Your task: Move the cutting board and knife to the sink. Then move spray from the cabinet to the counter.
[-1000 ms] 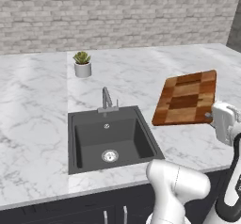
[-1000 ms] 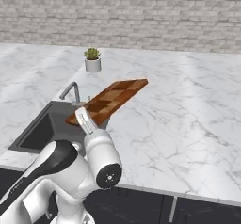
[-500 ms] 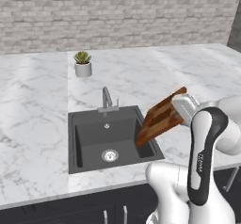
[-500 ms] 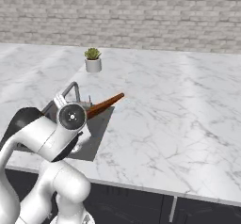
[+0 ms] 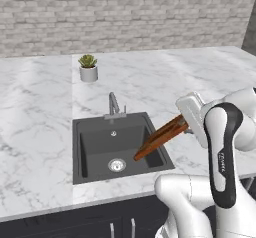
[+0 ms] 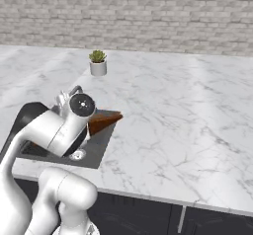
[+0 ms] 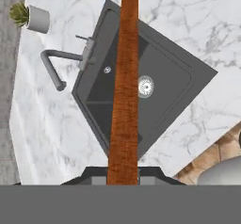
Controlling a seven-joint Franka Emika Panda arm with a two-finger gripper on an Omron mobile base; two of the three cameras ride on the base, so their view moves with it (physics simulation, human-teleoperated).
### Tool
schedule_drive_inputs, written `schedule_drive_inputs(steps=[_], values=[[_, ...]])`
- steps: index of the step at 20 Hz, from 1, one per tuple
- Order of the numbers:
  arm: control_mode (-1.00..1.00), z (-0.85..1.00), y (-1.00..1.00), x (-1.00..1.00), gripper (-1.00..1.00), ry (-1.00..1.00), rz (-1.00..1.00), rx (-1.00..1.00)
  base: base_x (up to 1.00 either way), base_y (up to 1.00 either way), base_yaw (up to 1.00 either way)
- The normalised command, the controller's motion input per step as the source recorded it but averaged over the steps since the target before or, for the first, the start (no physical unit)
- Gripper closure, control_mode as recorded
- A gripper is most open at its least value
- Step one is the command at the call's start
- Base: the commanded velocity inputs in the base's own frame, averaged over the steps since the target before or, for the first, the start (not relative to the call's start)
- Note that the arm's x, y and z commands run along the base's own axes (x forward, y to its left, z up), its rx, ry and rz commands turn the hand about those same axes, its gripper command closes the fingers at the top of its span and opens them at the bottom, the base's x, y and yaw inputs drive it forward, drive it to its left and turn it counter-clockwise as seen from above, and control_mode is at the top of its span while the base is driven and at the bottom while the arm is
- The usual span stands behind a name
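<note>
The fingers point(image 5: 186, 128) are clamped on one end of the cutting board point(image 5: 160, 138), holding it edge-on and tilted, so that from the left base view the board slopes down and away from them, its low far end hanging inside the sink point(image 5: 92, 147) above the basin floor, not clearly touching it. In the hand view the board point(image 7: 125, 86) runs as a narrow brown strip straight out ahead of the fingers, crossing the dark basin, with the round silver drain point(image 7: 145, 86) just beside it on one side and the curved faucet point(image 7: 56, 65) well off on the other side. From the right base view the board's upper corner point(image 6: 105, 121) pokes out past the arm's wrist, over the sink's right rim.

The sink point(image 7: 175, 82) is sunk into the white marble bench point(image 5: 40, 102), directly below and ahead of the fingers. A small potted plant point(image 5: 88, 68) stands on the bench beyond the faucet point(image 5: 114, 104), well apart from the fingers, in front of the grey brick wall point(image 5: 125, 12).
</note>
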Motion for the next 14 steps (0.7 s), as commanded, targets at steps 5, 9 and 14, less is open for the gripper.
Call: schedule_drive_inputs(steps=[5,9,14], values=[[-1.00,0.00,-0.02,0.00,1.00,0.08,0.00,0.34,0.00,0.00,0.00],[-1.00,0.00,0.00,0.00,1.00,0.01,0.00,0.07,0.00,0.00,0.00],[-1.00,-0.02,0.18,0.03,1.00,0.03,0.00,0.00,0.00,0.00,0.00]])
